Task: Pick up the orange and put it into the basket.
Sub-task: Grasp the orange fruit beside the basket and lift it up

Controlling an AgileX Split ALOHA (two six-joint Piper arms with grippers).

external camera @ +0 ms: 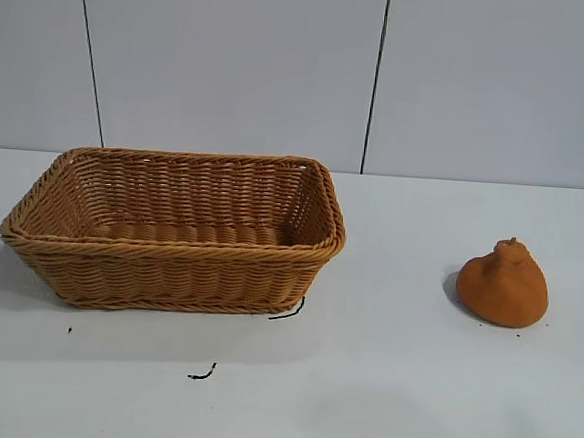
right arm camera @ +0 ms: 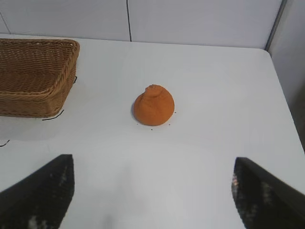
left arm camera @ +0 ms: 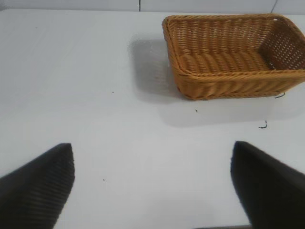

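Observation:
The orange, a dull rough lump with a small nub on top, rests on the white table at the right; it shows too in the right wrist view. The tan wicker basket stands at the left, with nothing inside. My right gripper hangs open above bare table, well short of the orange, nothing between its fingers. My left gripper is also open over bare table, with the basket some way ahead of it. Neither arm appears in the exterior view.
Two short dark threads lie on the table by the basket's front corner and nearer the front. A white panelled wall closes the back. Bare table spreads between basket and orange.

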